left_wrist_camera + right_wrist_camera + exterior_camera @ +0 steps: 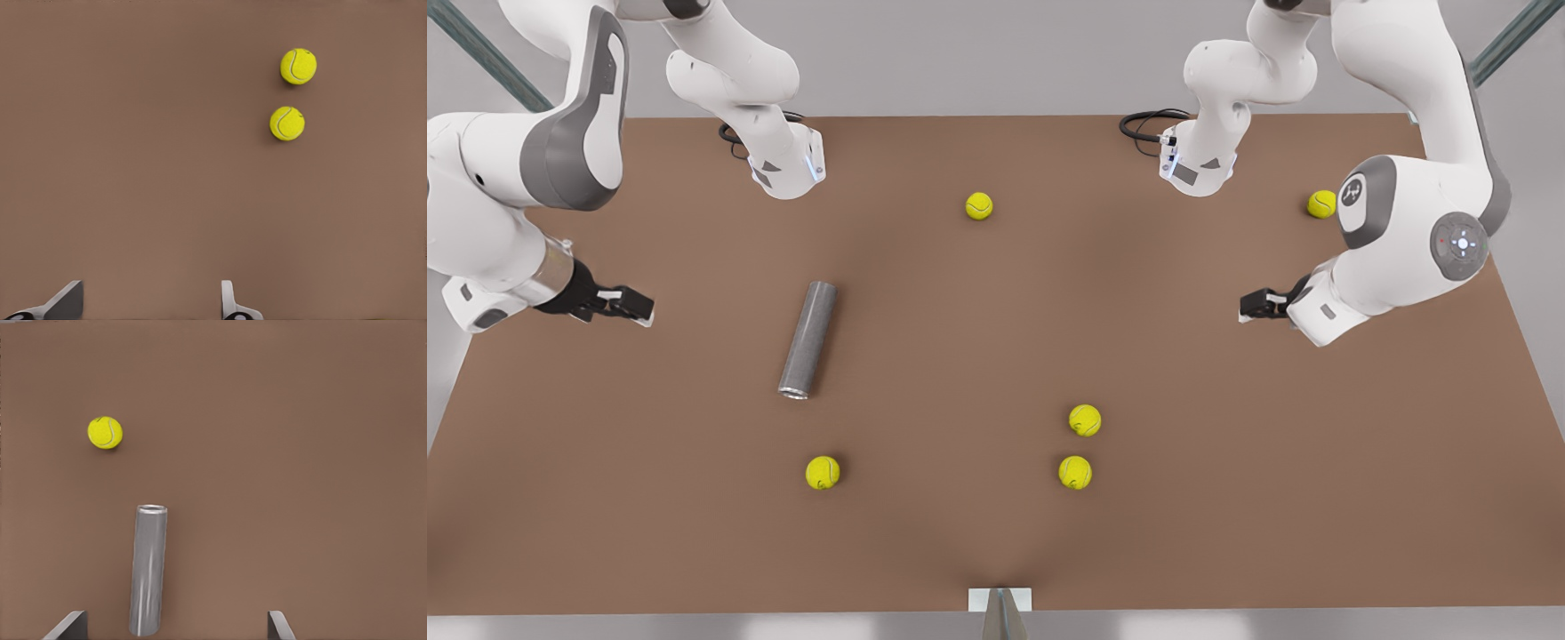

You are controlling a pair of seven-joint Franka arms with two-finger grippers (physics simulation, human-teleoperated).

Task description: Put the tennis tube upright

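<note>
This looks like a simulated robot test cell, probably a lab: a plain brown bench point(996, 533) stands on a bare grey floor, two white Franka arms point(738, 80) are mounted at its far edge, and tennis balls point(979, 205) lie scattered.

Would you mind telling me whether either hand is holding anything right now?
Nothing is held. The right hand and the left hand are open above the table; the tube lies untouched.
</note>
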